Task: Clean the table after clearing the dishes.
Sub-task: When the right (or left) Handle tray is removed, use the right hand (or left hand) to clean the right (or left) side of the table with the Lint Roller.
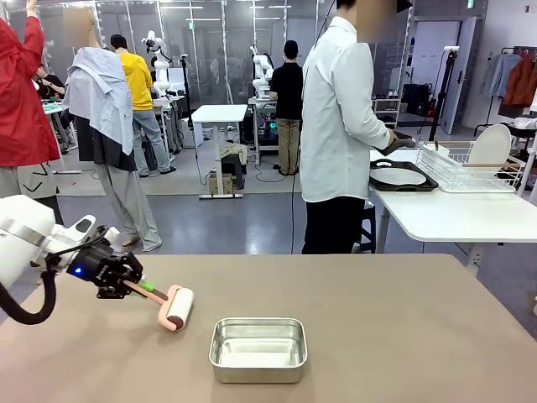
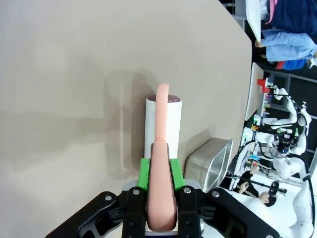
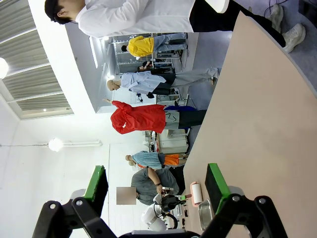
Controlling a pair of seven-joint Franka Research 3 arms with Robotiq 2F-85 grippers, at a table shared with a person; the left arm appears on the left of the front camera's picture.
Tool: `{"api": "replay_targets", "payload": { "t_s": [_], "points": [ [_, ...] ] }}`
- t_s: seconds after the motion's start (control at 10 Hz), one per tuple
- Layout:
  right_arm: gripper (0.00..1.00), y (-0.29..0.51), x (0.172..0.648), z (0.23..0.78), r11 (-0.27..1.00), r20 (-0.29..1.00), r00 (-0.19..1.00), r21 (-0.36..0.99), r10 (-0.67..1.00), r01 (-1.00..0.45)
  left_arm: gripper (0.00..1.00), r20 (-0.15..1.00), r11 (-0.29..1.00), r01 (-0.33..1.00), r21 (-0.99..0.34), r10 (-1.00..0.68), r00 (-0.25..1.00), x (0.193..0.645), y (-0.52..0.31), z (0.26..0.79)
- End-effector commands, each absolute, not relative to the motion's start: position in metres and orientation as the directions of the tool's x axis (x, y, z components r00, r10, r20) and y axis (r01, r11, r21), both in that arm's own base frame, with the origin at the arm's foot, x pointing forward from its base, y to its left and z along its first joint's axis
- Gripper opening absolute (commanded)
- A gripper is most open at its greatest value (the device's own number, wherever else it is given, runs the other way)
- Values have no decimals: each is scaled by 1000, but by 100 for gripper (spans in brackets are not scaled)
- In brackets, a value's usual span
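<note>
The left gripper (image 1: 126,281) is clamping the pink handle of a lint roller (image 1: 172,307), its green pads (image 2: 144,173) pressing on both sides of the handle, and the white roll is sitting on or just above the table (image 1: 403,336) near the left front. The right gripper (image 3: 156,191) is standing wide open and holding nothing, raised off the table's edge.

The dishes are already off this table — the person (image 1: 336,126) is standing at the smaller white table with a dark tray (image 1: 401,176) holding a plate, beside a wire rack (image 1: 470,168). So the cleaning itself seems to be the step in hand.

To do it well, the roll should be lying flat along its whole width, with light, even pressure, and the strokes should be running straight and overlapping rather than skating on one end. The handle is tilted, so the wrist angle matters for keeping the roll from lifting.

A steel pan (image 1: 258,348) is sitting just right of the roller, near the front middle — a sideways stroke could knock it. Open room is lying toward the far edge and across the right half; the left and near edges are close, so strokes there need to stop short.
</note>
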State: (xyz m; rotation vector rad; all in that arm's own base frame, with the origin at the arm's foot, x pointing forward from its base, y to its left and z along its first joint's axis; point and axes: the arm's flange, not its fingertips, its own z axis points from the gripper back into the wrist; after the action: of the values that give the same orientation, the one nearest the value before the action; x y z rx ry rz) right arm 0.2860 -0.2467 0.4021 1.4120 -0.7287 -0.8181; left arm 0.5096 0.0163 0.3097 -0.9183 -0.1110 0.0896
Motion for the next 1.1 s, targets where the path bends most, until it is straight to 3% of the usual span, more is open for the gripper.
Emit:
{"api": "replay_targets", "payload": {
  "t_s": [0.0, 0.6, 1.0],
  "points": [
    [100, -247, 282, 405, 0, -29, 552, 999, -833, 53, 20, 75, 675, 19, -737, 53, 996, 502, 53, 289],
    [100, -247, 282, 405, 0, -29, 552, 999, -833, 53, 20, 54, 770, -115, -628, 190, 980, 489, 162, 315],
    [100, -247, 282, 405, 0, -29, 552, 999, -833, 53, 20, 65, 817, -141, -559, 213, 975, 469, 178, 349]
  ]
}}
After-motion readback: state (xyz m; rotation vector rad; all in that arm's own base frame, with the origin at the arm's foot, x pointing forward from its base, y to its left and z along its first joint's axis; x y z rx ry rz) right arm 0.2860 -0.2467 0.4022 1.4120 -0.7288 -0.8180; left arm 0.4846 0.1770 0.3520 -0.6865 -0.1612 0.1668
